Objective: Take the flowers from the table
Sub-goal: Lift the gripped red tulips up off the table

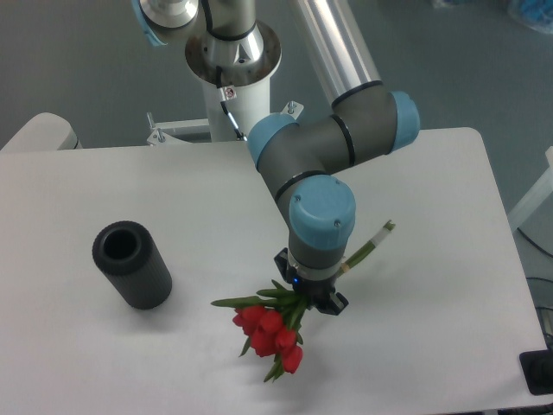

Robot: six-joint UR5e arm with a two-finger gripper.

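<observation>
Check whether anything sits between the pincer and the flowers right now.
Nothing visible does. The pincer is closed on the flowers at the stems, just above the red blooms. The black cylinder stands well off to the side on the table, out of the way.
</observation>
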